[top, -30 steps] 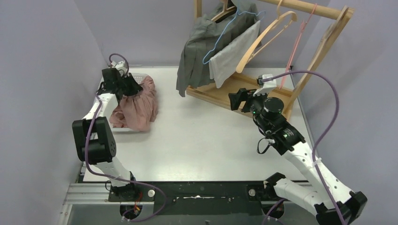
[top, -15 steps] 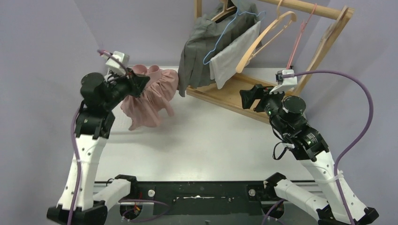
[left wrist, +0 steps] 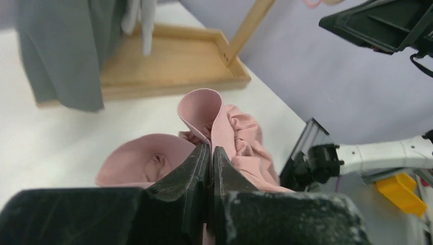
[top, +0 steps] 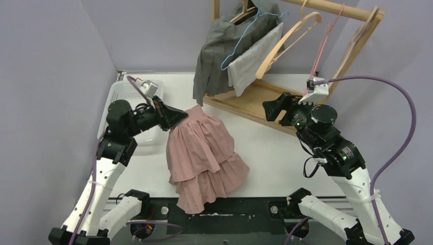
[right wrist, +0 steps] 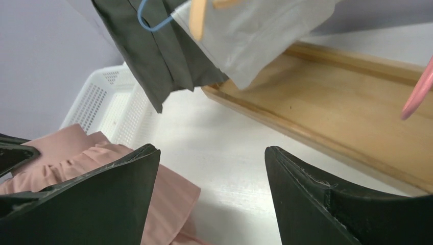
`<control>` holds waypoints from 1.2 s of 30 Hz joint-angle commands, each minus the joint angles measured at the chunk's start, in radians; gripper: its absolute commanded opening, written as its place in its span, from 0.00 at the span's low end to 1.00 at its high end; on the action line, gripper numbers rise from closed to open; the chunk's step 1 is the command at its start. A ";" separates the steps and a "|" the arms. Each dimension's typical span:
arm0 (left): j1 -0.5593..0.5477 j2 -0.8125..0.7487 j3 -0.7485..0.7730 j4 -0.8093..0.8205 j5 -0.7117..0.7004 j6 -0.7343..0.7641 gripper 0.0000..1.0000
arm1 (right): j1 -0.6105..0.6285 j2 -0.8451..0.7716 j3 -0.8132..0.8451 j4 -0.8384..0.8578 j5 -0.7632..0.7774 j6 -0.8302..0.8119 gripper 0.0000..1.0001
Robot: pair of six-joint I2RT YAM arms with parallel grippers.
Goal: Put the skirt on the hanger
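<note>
The left gripper [left wrist: 208, 151] has its jaws pressed together on a fold of the pink skirt [top: 204, 153], pinching it at the gathered waistband. In the left wrist view, the band curls up in a loop just beyond the dark fingertips, with ruffled cloth bunched on either side of them. From that grip the skirt hangs and fans out towards the near side in two tiers. In the overhead view, its hem reaches past the near edge of the white table [top: 275, 158] and over the dark rail [top: 245, 206] where the arms are bolted. Whether the lower tier touches the tabletop cannot be told.

The right gripper [top: 272, 108] is spread wide and holds nothing. It hovers to the right of the skirt, well apart from it, near the wooden base of the clothes rack [top: 250, 102]. In its wrist view, the skirt's edge shows behind the left finger.

The rack stands at the far right of the table. A dark grey garment [top: 214, 56] and a light grey cloth [top: 253, 61] hang from it, with a blue hanger [top: 236, 43] across them. A bare wooden hanger [top: 278, 48] hangs to their right, and a thin pink hanger [top: 322, 46] beyond it. A white perforated basket [right wrist: 97, 104] sits at the far left of the table, behind the left arm.
</note>
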 commanded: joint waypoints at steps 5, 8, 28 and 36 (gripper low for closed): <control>-0.297 0.130 0.098 -0.033 -0.293 0.055 0.00 | -0.001 -0.007 -0.084 -0.016 -0.022 0.057 0.77; -0.383 0.203 0.208 -0.104 -0.411 0.122 0.00 | -0.001 0.008 -0.075 -0.015 -0.012 0.057 0.77; -0.460 0.194 -0.299 0.163 -0.641 -0.083 0.63 | 0.057 0.238 -0.279 0.059 -0.137 0.208 0.81; -0.338 0.253 -0.241 0.167 -0.610 -0.112 0.64 | 0.191 0.415 -0.263 -0.003 0.070 0.352 0.80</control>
